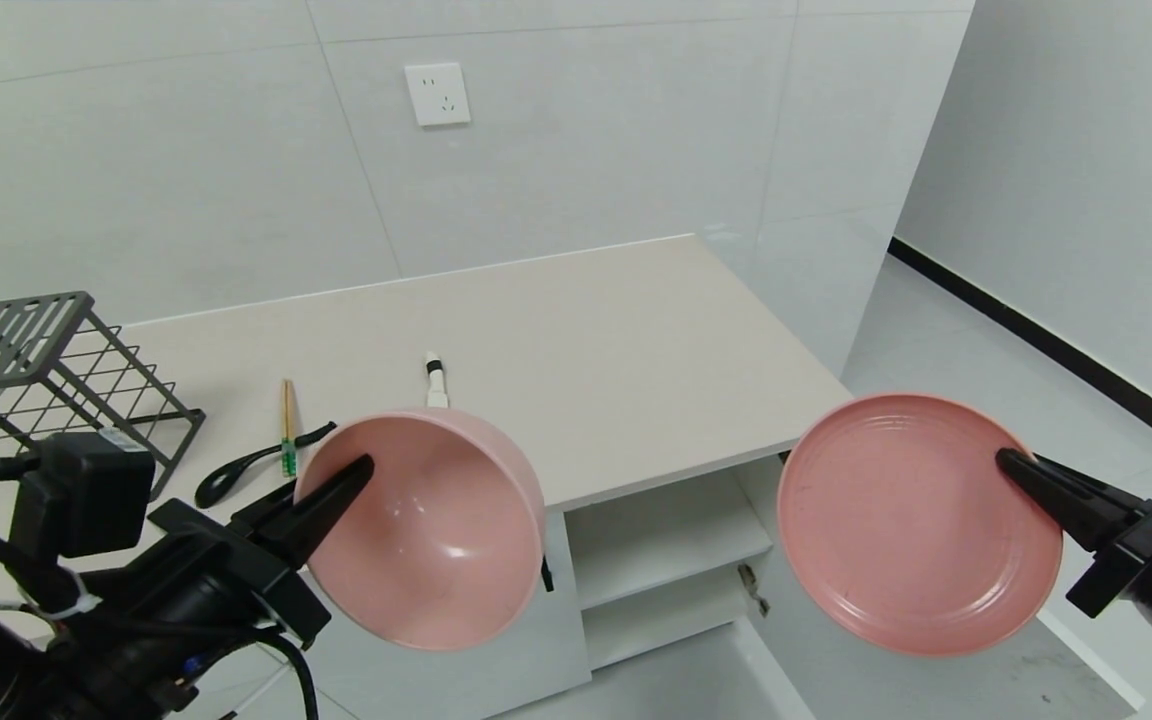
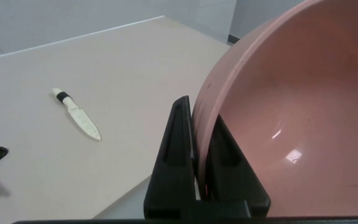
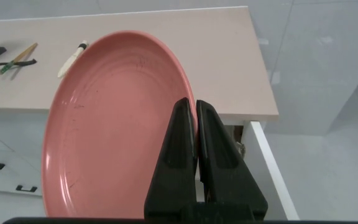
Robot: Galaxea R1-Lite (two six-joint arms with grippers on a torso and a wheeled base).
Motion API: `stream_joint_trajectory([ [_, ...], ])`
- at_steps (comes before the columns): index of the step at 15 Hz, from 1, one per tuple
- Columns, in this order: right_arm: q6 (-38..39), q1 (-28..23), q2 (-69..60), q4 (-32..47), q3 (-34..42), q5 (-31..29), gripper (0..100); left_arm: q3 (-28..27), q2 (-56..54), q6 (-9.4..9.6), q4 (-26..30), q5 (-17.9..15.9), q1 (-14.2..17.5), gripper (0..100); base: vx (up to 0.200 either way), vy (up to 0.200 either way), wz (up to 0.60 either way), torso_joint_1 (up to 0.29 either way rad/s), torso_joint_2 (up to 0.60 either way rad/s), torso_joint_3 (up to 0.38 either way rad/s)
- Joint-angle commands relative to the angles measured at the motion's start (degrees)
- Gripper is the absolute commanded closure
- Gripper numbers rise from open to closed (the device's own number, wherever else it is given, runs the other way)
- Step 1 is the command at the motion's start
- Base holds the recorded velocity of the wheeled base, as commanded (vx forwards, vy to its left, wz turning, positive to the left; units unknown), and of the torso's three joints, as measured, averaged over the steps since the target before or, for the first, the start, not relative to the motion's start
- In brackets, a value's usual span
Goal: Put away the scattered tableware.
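Wire rack (image 1: 46,370) is stood at the far left of the counter (image 1: 636,340), likely meant for cutlery. Black spoon (image 1: 246,468) and chopsticks (image 1: 288,425) are laid near it, handle crossing sticks, not yet put away. Left gripper (image 1: 364,465) is pinched on the rim of the pink bowl (image 1: 446,550), one finger inside and one outside. The bowl is held tipped on its side, off the counter's front edge. White knife (image 1: 434,380) is laid flat behind the bowl. Open cabinet shelves (image 1: 666,535) are set below, between the arms, and are judged the dishes' destination. Pink plate (image 1: 906,530) is held on edge past the counter's right end, rim clamped by the right gripper (image 1: 1006,460). The edge grip is judged to suit sliding it onto a shelf.
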Motion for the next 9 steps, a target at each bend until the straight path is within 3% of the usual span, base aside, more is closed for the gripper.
stream_joint_trajectory([
  [1,-0.07,0.01,-0.05,-0.08,0.01,0.01,100,0.12,-0.61,-0.11,-0.08,0.01,-0.01,100,0.000,0.000,0.00,-0.090,0.18,0.095],
  [9,0.10,0.01,-0.40,-0.08,0.01,-0.34,100,0.39,-0.96,-0.37,-0.08,0.01,-0.01,100,0.000,0.000,0.00,-0.095,0.19,0.097],
])
